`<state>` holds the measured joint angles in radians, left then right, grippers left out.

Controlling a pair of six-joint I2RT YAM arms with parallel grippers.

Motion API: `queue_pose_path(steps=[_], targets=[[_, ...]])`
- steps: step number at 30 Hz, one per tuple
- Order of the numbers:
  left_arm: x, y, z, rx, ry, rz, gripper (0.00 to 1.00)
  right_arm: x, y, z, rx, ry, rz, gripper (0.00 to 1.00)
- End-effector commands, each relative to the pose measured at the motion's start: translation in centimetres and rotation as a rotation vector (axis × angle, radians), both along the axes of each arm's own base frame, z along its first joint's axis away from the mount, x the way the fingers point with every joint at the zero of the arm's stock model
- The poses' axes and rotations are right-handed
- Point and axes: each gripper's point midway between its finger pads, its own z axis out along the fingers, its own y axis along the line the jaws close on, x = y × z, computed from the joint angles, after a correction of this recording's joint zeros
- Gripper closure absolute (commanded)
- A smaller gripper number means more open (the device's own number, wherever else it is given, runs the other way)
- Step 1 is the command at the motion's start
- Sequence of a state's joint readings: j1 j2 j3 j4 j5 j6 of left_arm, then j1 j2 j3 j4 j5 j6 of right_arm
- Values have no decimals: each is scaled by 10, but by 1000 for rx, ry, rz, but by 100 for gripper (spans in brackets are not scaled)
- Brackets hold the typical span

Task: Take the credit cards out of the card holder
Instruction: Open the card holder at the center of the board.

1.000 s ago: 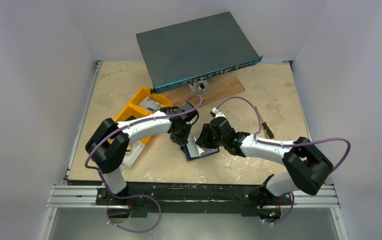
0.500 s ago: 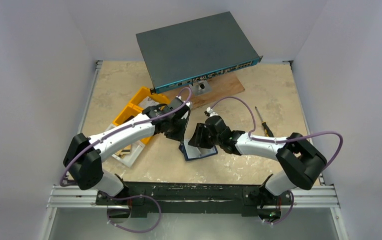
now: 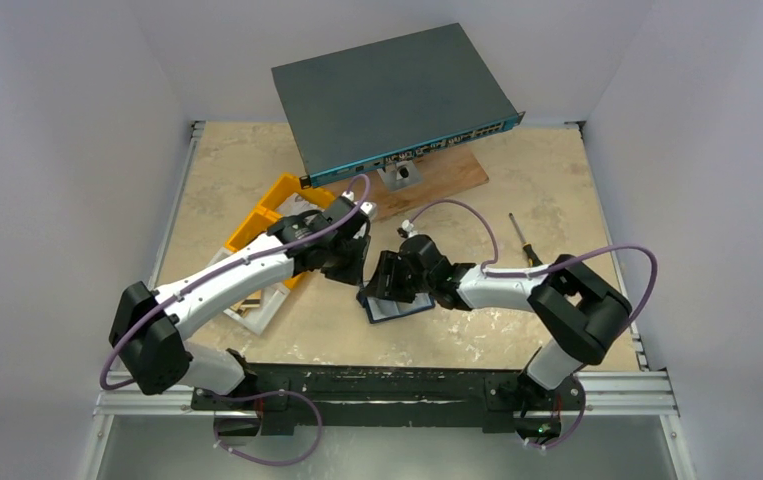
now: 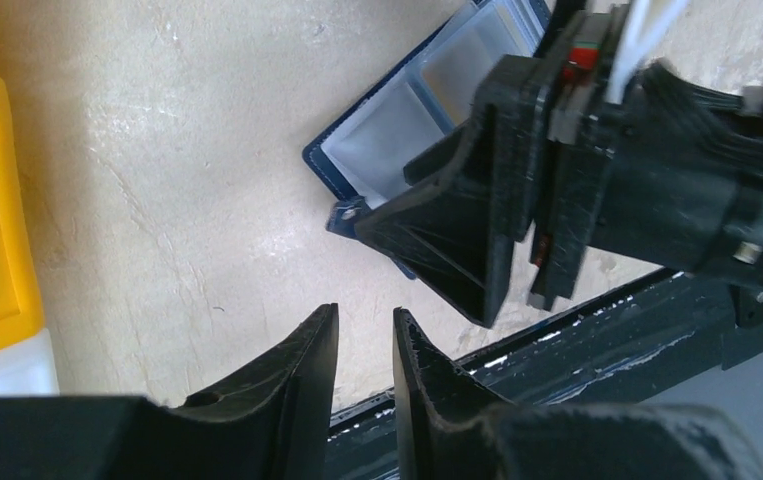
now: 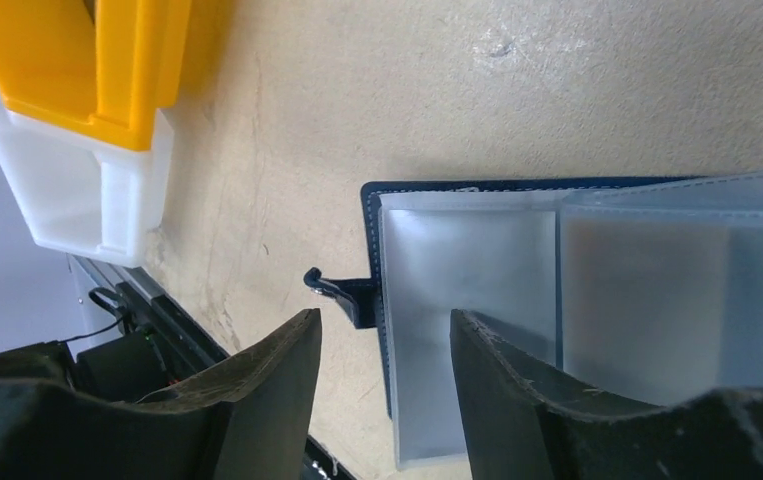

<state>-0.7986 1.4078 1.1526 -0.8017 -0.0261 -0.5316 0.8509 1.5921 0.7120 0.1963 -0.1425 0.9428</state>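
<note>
**Open card holder and both grippers.** The card holder (image 3: 398,306) lies open on the table (image 3: 237,165), near the centre, with its sleeves facing up. The right gripper (image 5: 382,325) hangs over its left end, jaws moderately apart and clamping nothing. The holder's left edge and black tab (image 5: 342,292) show in the gap between them. The left gripper (image 4: 365,345) sits just left of the holder, clear of it, jaws narrowly parted and empty. The holder has a dark navy cover and overlapping frosted clear sleeves (image 5: 467,270); their contents cannot be told.
</note>
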Motion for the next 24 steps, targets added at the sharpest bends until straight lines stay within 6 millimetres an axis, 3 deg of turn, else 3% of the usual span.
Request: queue_pose_path(steps=[1, 4, 8, 15, 24], targets=[[-6, -5, 8, -65, 10, -1, 74, 1, 19, 6, 82, 14, 18, 49], [-9, -8, 8, -90, 23, 0, 75, 1, 21, 3, 86, 22, 19, 46], [-12, -12, -1, -120, 48, 27, 76, 3, 19, 15, 94, 5, 6, 42], [-17, -43, -13, -327, 115, 97, 82, 3, 16, 30, 137, 6, -32, 33], [-14, -58, -19, -402, 129, 107, 85, 11, 0, 46, 166, -15, -104, 29]])
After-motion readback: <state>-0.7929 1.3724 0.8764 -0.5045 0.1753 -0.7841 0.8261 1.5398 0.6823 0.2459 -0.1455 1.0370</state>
